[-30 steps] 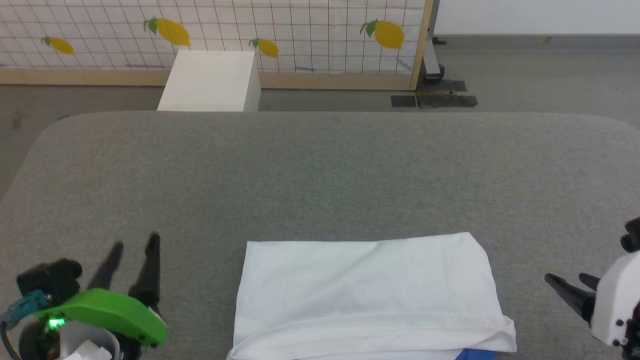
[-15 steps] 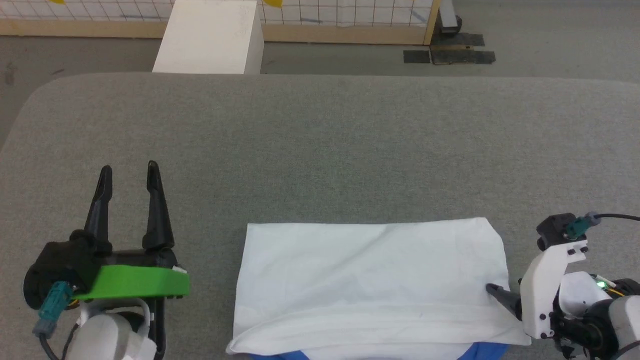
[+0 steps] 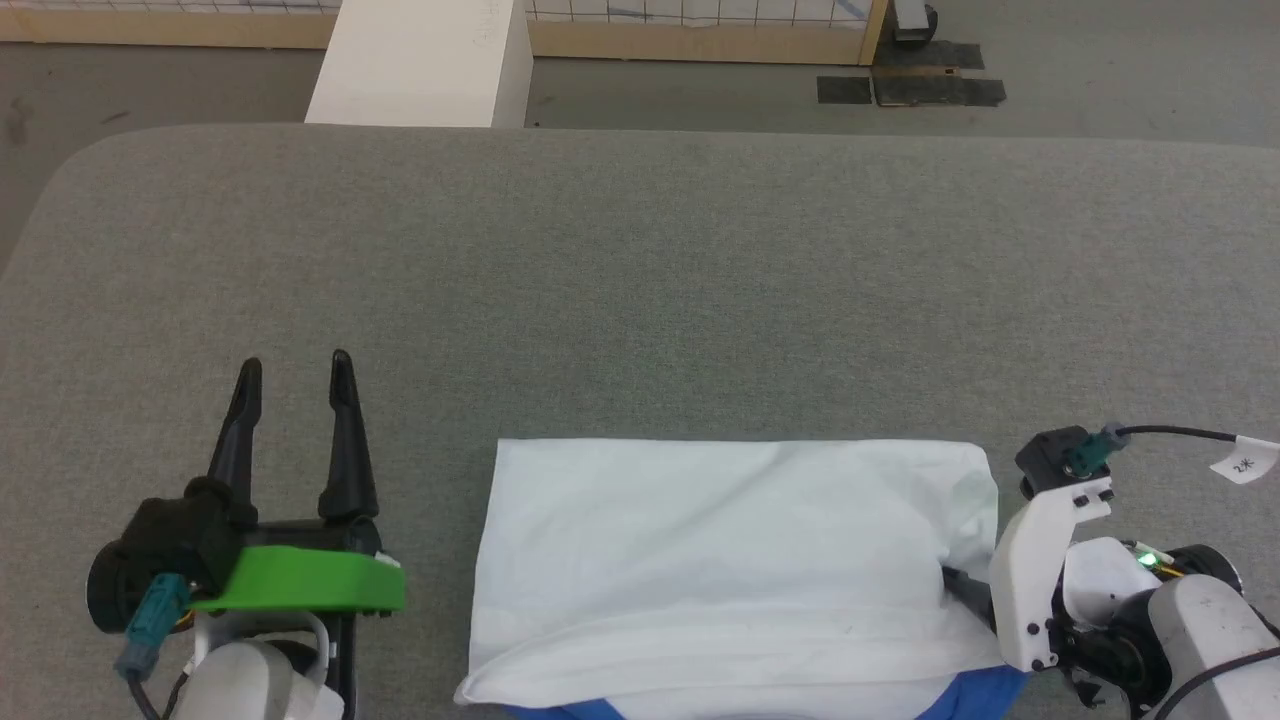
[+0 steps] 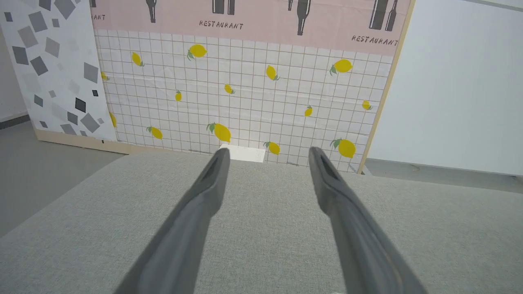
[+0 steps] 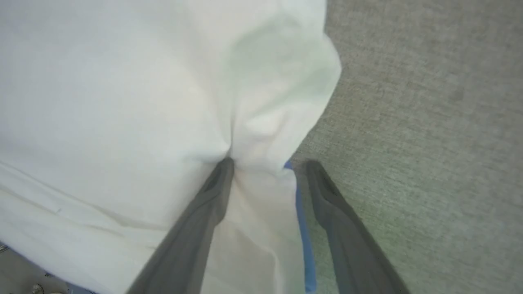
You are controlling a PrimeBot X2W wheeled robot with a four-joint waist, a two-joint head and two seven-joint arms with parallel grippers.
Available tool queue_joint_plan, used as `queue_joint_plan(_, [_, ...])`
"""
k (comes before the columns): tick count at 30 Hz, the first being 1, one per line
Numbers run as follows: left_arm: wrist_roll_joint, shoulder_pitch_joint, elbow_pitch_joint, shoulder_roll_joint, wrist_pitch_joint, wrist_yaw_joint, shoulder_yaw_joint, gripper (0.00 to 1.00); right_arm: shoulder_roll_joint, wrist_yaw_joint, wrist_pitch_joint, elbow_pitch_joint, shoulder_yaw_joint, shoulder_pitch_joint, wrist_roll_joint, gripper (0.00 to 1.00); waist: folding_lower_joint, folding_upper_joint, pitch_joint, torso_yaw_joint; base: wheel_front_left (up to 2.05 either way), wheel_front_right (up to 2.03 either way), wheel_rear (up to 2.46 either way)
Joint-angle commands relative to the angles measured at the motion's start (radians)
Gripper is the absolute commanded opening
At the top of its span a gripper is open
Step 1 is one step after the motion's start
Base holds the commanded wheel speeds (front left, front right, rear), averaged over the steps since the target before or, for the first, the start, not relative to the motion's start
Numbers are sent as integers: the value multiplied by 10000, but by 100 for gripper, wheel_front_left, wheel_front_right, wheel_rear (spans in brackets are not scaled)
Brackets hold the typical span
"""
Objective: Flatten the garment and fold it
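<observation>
Seemingly the right hand (image 5: 269,162) (jaws apart) straddles the garment (image 3: 720,540).

One shirt (image 3: 720,540) is lying on one grey table (image 3: 640,280). Two grippers are showing beside it, the left gripper (image 3: 296,360) and the right gripper (image 5: 269,162), each carrying two dark fingers (image 3: 347,440), making four. One white box (image 3: 420,65) is standing beyond the table. One paper tag (image 3: 1243,463) is hanging on one cable (image 3: 1170,432).
</observation>
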Motion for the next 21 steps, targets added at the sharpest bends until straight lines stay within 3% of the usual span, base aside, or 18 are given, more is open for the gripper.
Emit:
queue_joint_plan(1, [121,39,103,-22,-46,-75,7,100,453,77,166,622,519,358,136,0,0,0,-22,2,0,0,0])
queue_joint_plan(10, [526,41,258,-170,-47,-66,151,100,207,77,-341,543,-465,-249,166,0,0,0,-179,-61,0,0,0])
queue_joint_plan(21, [693,147,185,-350,-47,-210,339,100,-781,77,36,936,-3269,-245,-1125,0,0,0,-197,-104,0,0,0])
